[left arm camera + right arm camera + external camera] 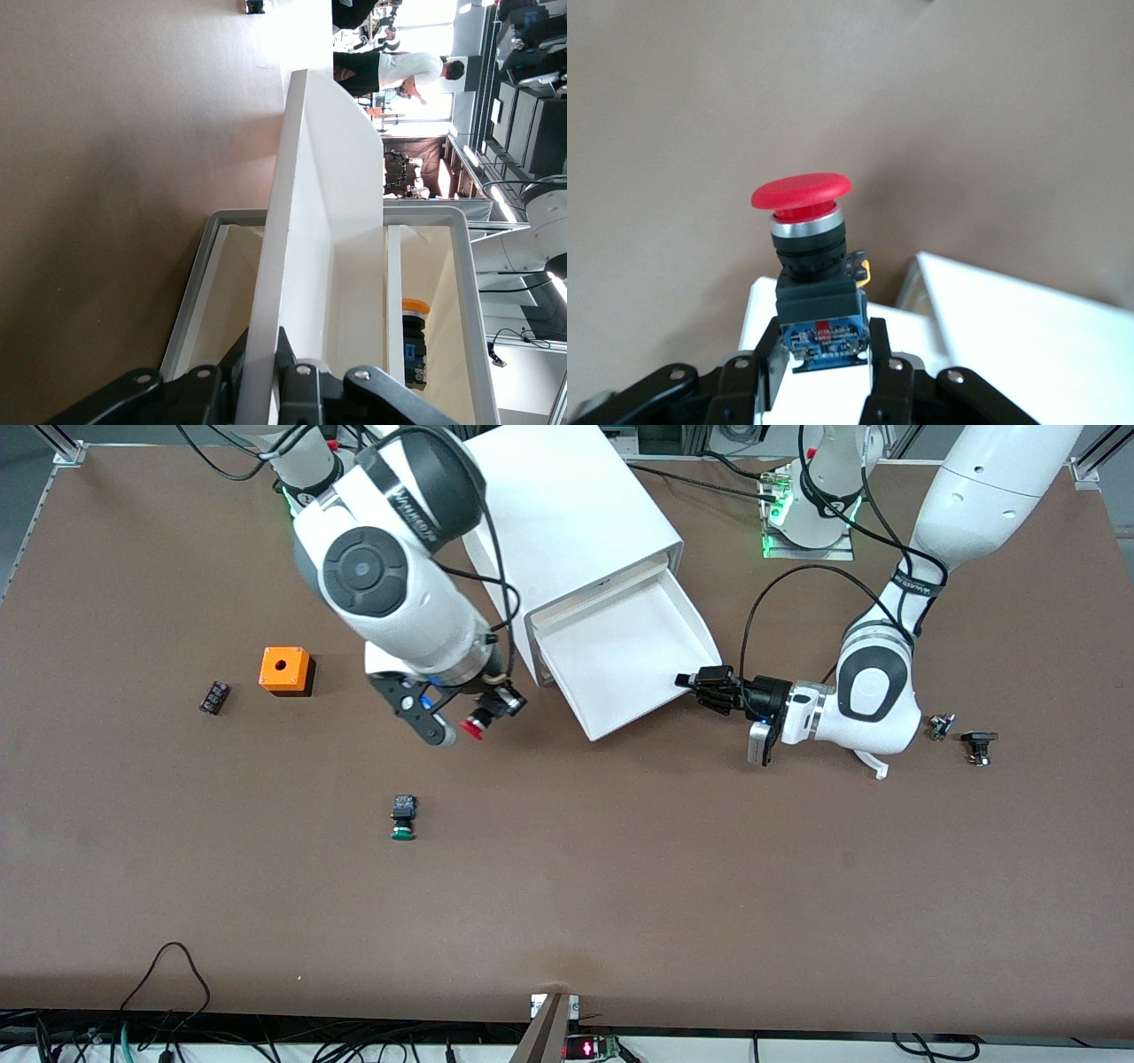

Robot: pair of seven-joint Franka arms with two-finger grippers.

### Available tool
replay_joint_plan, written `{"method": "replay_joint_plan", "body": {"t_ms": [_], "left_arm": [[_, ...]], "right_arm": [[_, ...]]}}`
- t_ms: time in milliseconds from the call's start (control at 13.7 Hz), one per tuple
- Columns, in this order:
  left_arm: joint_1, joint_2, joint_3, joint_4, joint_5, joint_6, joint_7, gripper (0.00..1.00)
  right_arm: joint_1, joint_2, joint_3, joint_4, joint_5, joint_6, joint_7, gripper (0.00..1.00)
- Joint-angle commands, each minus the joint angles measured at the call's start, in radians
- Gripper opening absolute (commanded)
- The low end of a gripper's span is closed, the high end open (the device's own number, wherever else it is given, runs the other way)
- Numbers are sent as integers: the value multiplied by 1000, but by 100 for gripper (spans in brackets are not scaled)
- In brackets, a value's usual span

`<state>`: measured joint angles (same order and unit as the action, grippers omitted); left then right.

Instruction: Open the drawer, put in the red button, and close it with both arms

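The white drawer [629, 646] stands pulled out of the white cabinet [567, 505], and its tray shows nothing inside. My left gripper [700, 686] is shut on the drawer's front wall at the corner toward the left arm's end. In the left wrist view the wall [301, 221] runs between the left gripper's [263, 354] two fingers. My right gripper [483, 713] is shut on the red button [472, 729] and holds it above the table beside the drawer, toward the right arm's end. In the right wrist view my right gripper [819, 350] clamps the black body and the red cap [804, 193] points away.
A green-capped button [404, 817] lies on the table nearer the front camera than my right gripper. An orange box [285, 670] and a small black part [214, 697] lie toward the right arm's end. Two small parts [941, 726] [979, 746] lie toward the left arm's end.
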<state>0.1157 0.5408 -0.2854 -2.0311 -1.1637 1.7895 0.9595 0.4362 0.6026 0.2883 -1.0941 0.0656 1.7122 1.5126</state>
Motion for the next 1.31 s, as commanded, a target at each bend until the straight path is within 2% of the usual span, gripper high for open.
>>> {"method": "replay_joint_plan", "body": {"t_ms": [0, 218, 510, 728, 1019, 1238], "left_arm": [[15, 12, -3, 40, 39, -7, -22, 100], [41, -11, -3, 93, 114, -48, -115, 100], [64, -13, -3, 308, 312, -206, -417, 100], [62, -15, -5, 467, 482, -295, -621, 100], [45, -47, -20, 589, 656, -355, -862, 100], [-2, -64, -20, 678, 818, -400, -976, 100]], "right_arm": [[62, 34, 8, 8, 13, 56, 151, 0], [122, 69, 8, 8, 13, 153, 306, 0], [205, 114, 5, 3, 2, 266, 481, 0], [262, 161, 5, 0, -59, 314, 561, 0], [295, 212, -1, -4, -75, 415, 635, 0], [315, 250, -12, -4, -127, 454, 698, 0]]}}
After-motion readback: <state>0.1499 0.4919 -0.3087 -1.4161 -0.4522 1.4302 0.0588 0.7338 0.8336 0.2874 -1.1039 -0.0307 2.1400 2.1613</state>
